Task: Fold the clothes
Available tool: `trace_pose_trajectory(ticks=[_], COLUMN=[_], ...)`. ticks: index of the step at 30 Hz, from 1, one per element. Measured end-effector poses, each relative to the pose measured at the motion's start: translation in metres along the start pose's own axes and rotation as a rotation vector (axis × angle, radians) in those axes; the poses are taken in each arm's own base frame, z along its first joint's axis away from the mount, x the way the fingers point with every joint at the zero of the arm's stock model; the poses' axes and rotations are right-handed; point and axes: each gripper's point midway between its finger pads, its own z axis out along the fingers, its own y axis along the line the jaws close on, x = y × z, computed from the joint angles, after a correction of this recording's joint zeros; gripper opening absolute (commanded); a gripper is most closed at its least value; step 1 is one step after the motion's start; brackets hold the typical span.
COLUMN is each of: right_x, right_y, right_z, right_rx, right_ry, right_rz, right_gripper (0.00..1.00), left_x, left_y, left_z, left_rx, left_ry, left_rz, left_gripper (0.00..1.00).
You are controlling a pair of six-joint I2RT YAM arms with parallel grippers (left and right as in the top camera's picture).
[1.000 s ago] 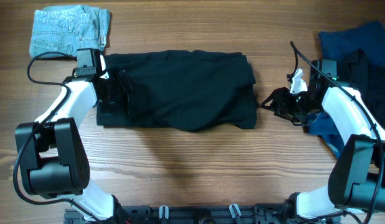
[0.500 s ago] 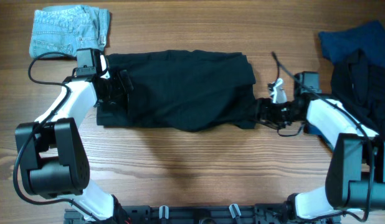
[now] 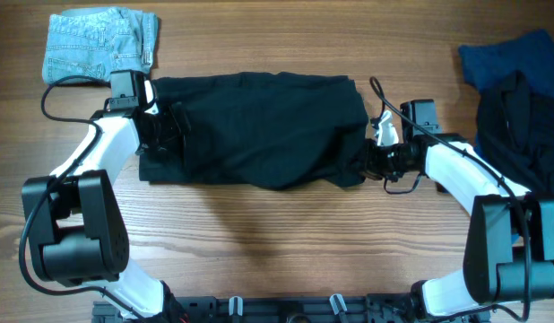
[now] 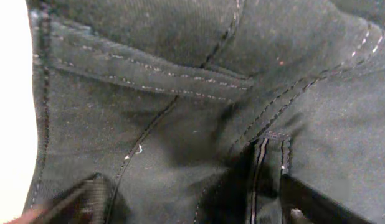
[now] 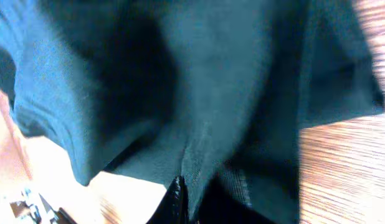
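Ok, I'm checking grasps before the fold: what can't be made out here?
Right pincer: overhead, its tips vanish against the black garment; the right wrist view is blurred.
Left pincer: mostly cut off by the left wrist view's bottom edge.
Clothes pile: cut off by the overhead's right edge.

The black garment (image 3: 259, 130) is matt woven cloth, its seams sewn in paler thread and flecked with lint. The table (image 3: 286, 242) is smooth wood with a streaky grain. The folded jeans (image 3: 98, 40) are faded, pale denim. The arm shells (image 3: 102, 148) are glossy white plastic.
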Motion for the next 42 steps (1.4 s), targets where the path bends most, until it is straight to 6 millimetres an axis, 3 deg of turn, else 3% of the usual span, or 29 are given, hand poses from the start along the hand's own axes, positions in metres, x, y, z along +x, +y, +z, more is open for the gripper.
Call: trace_pose_trajectory(ticks=[4,9,18,22,26,30,33,35,39,42], right_x=[-0.019,-0.043,-0.045,-0.035,-0.029,-0.025,-0.031,-0.042,-0.068,-0.071], right_y=[-0.004,-0.017,-0.047,-0.058,-0.065,-0.069,-0.058,-0.040,0.028,0.073], right_z=[-0.014,-0.046,-0.063,-0.064,-0.067,-0.079,-0.095,-0.108,-0.129,-0.121], right_rx=[0.015,0.078,0.170,0.232,0.274,0.334,0.330,0.284,0.089,-0.017], right_ry=[-0.050,-0.139,-0.171,-0.142,-0.128,-0.150,-0.207,-0.272,-0.410,-0.424], right_rz=[0.036,0.090,0.169,0.201,0.219,0.233,0.195,0.123,-0.098,-0.227], right_gripper=[0.04,0.04,0.05,0.17,0.40,0.51,0.52,0.54,0.51,0.49], left_x=[-0.001,-0.004,-0.009,-0.008,0.000,0.001,-0.014,-0.027,-0.043,-0.037], left_y=[0.004,0.013,0.028,0.032,0.030,0.024,0.012,-0.005,-0.043,-0.070], left_z=[0.000,-0.001,-0.002,-0.003,-0.003,-0.015,-0.043,-0.075,-0.128,-0.134], left_rx=[-0.025,-0.078,-0.160,-0.165,-0.147,-0.121,-0.072,0.001,0.156,0.225], left_ry=[-0.008,-0.025,-0.052,-0.049,-0.013,-0.012,-0.089,-0.170,-0.294,-0.289], left_rz=[-0.003,-0.003,-0.013,-0.044,-0.060,-0.060,-0.052,-0.040,0.011,0.056], left_gripper=[0.81,0.79,0.81,0.92,0.95,0.96,0.95,0.91,0.68,0.53])
